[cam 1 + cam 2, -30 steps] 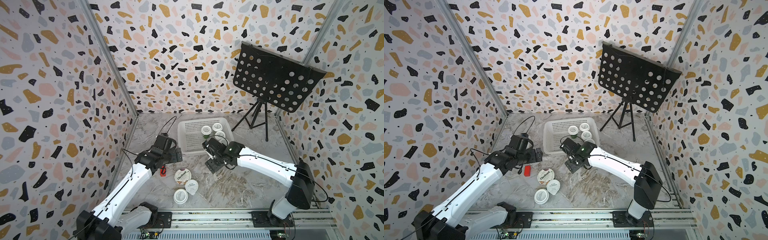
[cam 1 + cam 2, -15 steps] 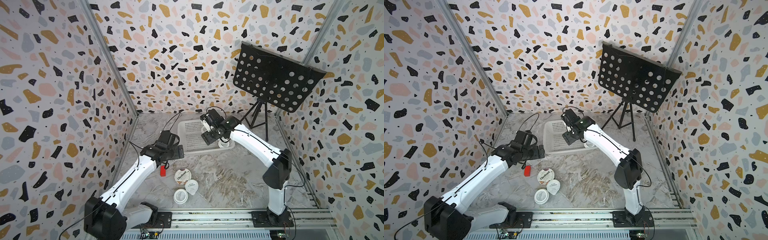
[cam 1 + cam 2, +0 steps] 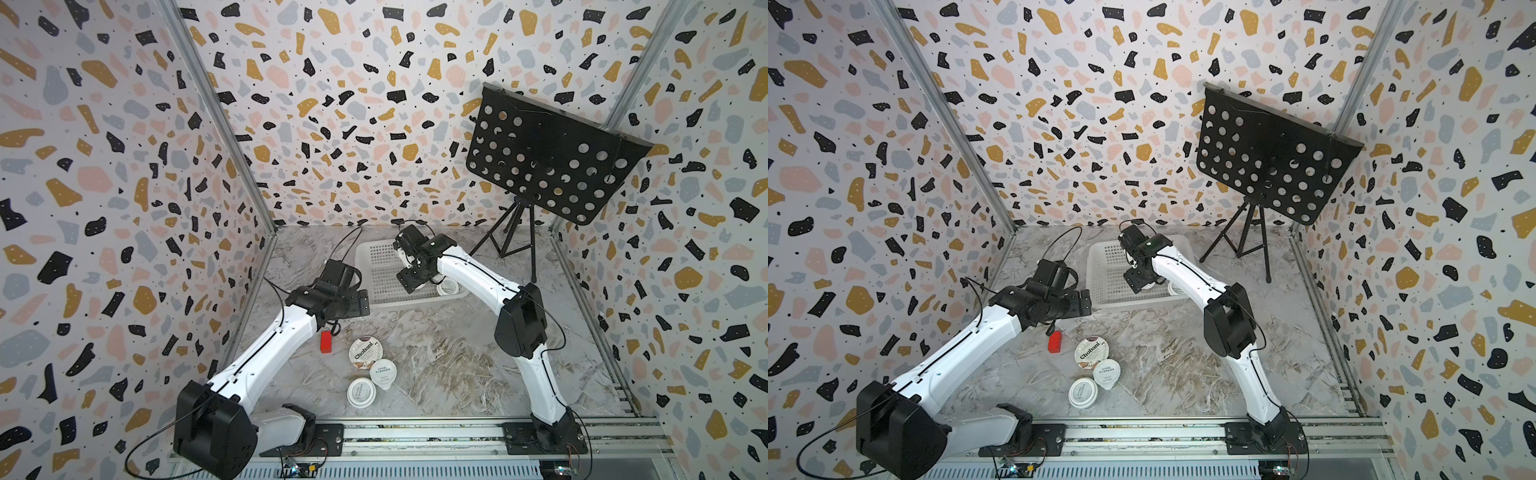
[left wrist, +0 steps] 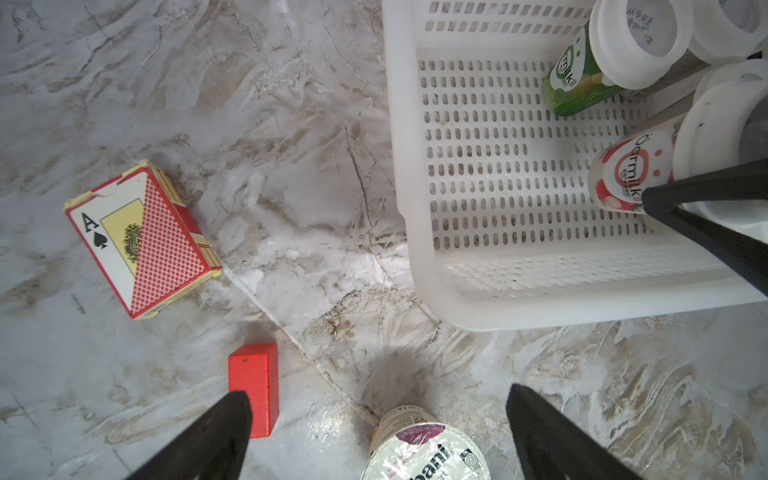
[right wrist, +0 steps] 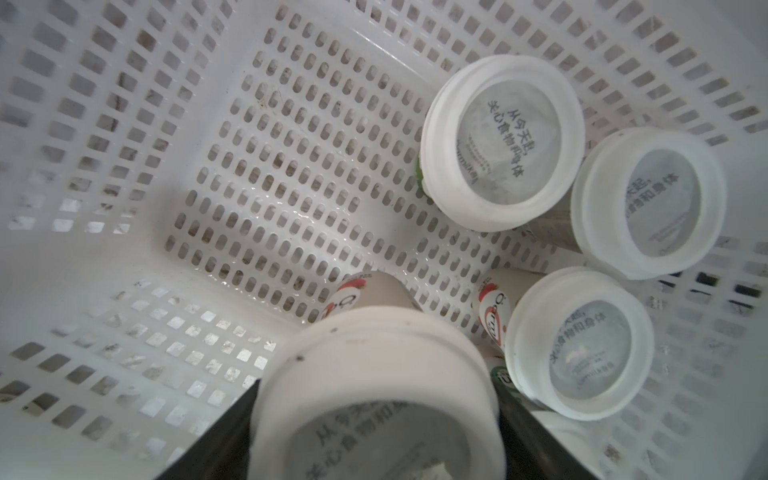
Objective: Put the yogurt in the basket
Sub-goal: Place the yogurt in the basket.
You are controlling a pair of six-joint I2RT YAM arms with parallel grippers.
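Note:
The white basket (image 3: pixel 365 253) stands at the back of the floor. My right gripper (image 5: pixel 374 436) is down inside it, shut on a white-lidded yogurt cup (image 5: pixel 374 386) that hangs upright just above the basket's floor (image 5: pixel 270 166). Four more yogurt cups (image 5: pixel 503 141) (image 5: pixel 648 203) (image 5: pixel 579 343) stand upright beside it. On the floor in front lie the Chobani cup (image 3: pixel 365 352), a tabbed foil cup (image 3: pixel 383 372) and a third cup (image 3: pixel 361 392). My left gripper (image 4: pixel 379 395) hangs open above the Chobani cup (image 4: pixel 424 453), holding nothing.
A small red block (image 4: pixel 252 390) lies by one left finger, and a pack of playing cards (image 4: pixel 141 241) lies further off. The black perforated music stand (image 3: pixel 552 162) on its tripod fills the back right corner. Patterned walls close in three sides.
My right gripper carried its cup from the floor in front of the basket up over the rim and down inside it. The left arm shifted slightly and stayed open.

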